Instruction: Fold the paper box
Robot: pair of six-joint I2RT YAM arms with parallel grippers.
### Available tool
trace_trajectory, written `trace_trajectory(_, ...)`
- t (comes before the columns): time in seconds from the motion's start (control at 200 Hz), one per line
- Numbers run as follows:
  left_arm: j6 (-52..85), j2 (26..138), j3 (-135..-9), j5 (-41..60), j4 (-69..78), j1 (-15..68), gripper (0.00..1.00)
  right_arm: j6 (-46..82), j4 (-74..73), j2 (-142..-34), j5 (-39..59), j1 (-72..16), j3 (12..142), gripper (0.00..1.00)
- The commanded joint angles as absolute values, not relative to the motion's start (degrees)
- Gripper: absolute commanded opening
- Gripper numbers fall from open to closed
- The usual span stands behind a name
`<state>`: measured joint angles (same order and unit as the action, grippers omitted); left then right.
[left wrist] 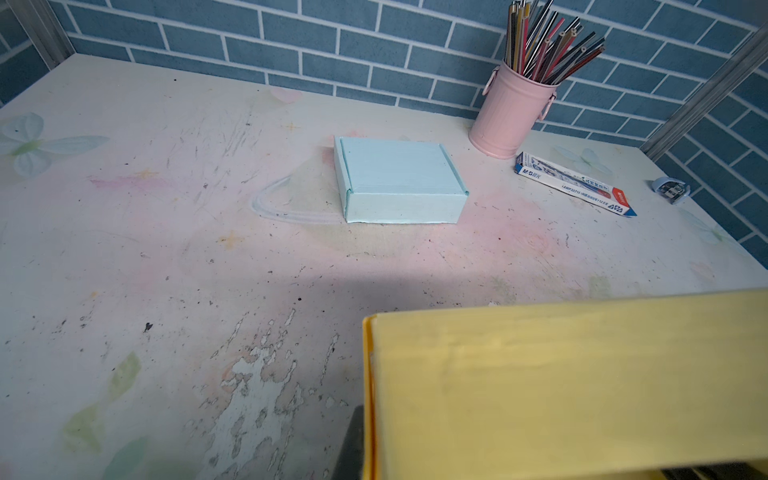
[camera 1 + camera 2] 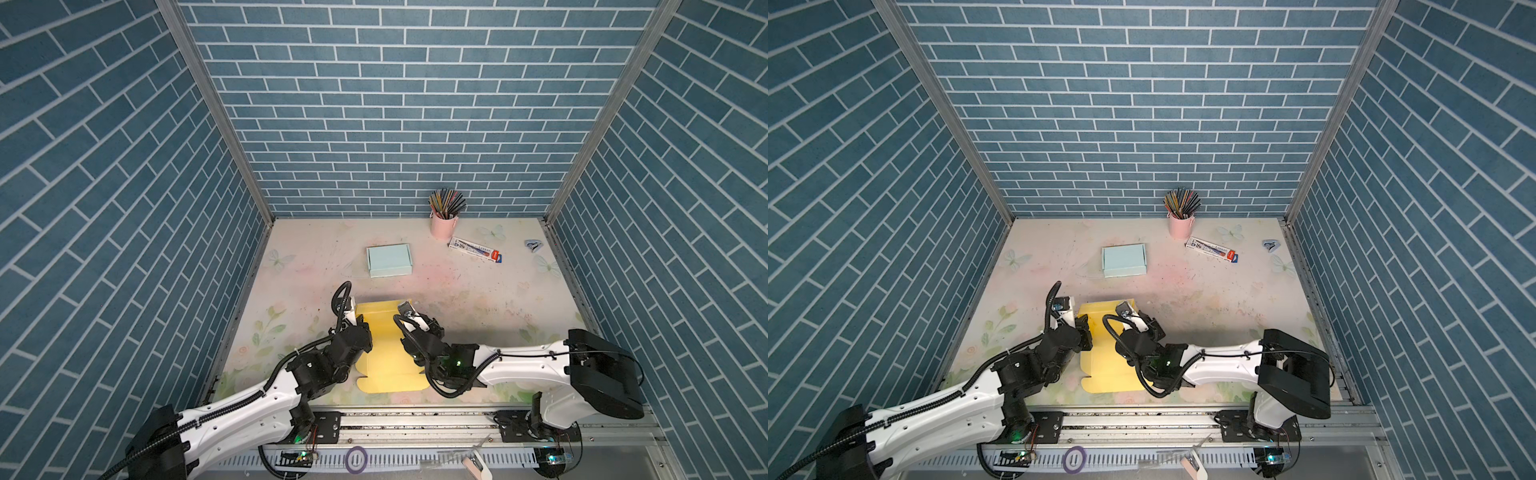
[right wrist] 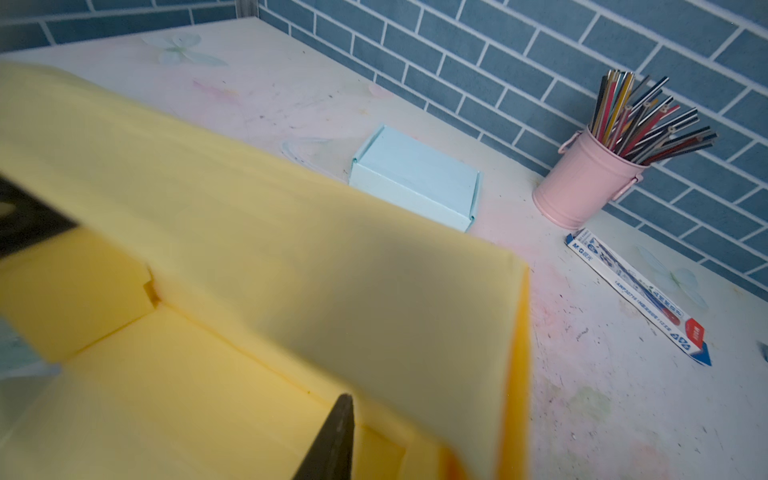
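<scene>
The yellow paper box [image 2: 384, 353] lies partly folded near the table's front edge, its far wall raised. My left gripper [image 2: 360, 322] is at the box's left side. In the left wrist view one dark finger [image 1: 353, 440] presses the outside of the upright yellow side wall [image 1: 370, 415], and the gripper is shut on that wall. My right gripper [image 2: 409, 316] is at the box's far right corner. The right wrist view shows one dark finger [image 3: 332, 440] inside the box [image 3: 208, 353] beside the raised wall. The wall hides the other finger.
A folded light blue box [image 2: 389, 260] sits mid-table behind the yellow one. At the back right are a pink cup of pencils [image 2: 444, 224], a flat pen carton [image 2: 478, 249] and a small sharpener [image 2: 534, 246]. Blue brick walls close in three sides.
</scene>
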<state>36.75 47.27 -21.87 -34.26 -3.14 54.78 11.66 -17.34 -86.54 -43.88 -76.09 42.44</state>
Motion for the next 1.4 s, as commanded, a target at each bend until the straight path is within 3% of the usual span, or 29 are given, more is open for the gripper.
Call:
trace_trajectory(0.0,37.54,48.93,-21.40,-33.19,-0.40,55.65,0.03,9.33,-24.56,-83.22,-40.23,-77.42,40.94,0.37)
trace_trajectory(0.23,37.53,51.63,-21.38,-33.90,0.45,55.72,0.02,10.07,-23.37,-78.63,-42.03,-78.22,38.74,0.44)
trace_trajectory(0.585,38.03,54.04,-21.60,-35.41,0.56,55.72,0.02,17.31,-10.91,-77.82,-47.52,-78.14,42.87,0.46)
trace_trajectory(0.905,38.92,56.35,-22.42,-39.26,-1.84,55.71,0.02,16.23,-3.57,-86.11,-50.82,-78.46,48.49,0.40)
trace_trajectory(1.39,39.84,56.30,-22.46,-38.99,-1.41,55.66,0.02,16.80,-6.73,-92.28,-54.20,-78.32,50.42,0.36)
